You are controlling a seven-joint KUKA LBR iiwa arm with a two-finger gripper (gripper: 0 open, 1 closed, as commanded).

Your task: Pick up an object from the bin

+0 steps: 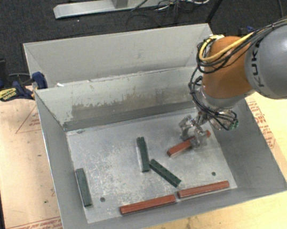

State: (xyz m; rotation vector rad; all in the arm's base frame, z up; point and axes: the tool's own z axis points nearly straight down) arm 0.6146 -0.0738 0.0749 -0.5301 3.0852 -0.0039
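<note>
Scratched, dull grey metal bin (62, 178), flat floor, sloped walls. Short flat reddish-brown bar (179, 149) right of centre, its right end tucked under the gripper (195, 138). Spread or clamped, can't tell tbh, too much metal clutter and cabling there. Upright green bar (142, 153) and slanted green bar (165, 172) just left, nearly meeting. Lone green bar (83, 187) far left. Two long reddish strips (147, 205) end to end along the near wall.
</note>
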